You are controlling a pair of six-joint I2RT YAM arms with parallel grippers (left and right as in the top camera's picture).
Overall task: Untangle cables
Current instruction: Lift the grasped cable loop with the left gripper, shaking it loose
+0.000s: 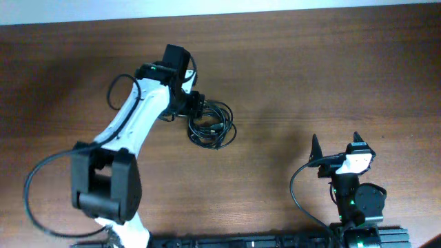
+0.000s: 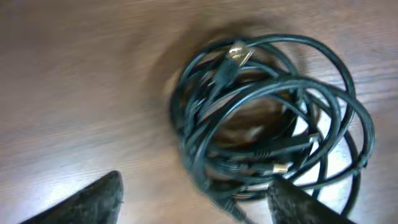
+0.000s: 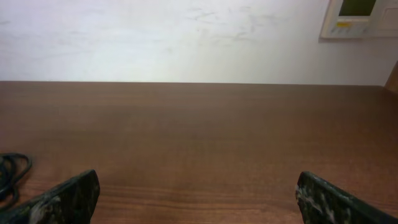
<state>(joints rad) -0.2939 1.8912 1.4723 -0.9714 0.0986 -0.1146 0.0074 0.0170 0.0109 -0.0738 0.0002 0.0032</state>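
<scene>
The cables (image 1: 211, 124) lie as one tangled coil of thin black cords on the brown table, near its middle. In the left wrist view the coil (image 2: 273, 118) fills the right half, with a gold plug end (image 2: 236, 55) on top and another (image 2: 281, 168) lower down. My left gripper (image 1: 195, 109) is open at the coil's left edge; in its own view (image 2: 196, 196) the right finger overlaps the coil's lower strands and the left finger is over bare wood. My right gripper (image 1: 335, 143) is open and empty (image 3: 198, 193) at the front right, far from the coil.
The wooden table (image 1: 310, 62) stretches on all sides. A white wall (image 3: 186, 37) with a small wall panel (image 3: 360, 17) stands beyond the far edge. A bit of the cables (image 3: 11, 169) shows at the left of the right wrist view.
</scene>
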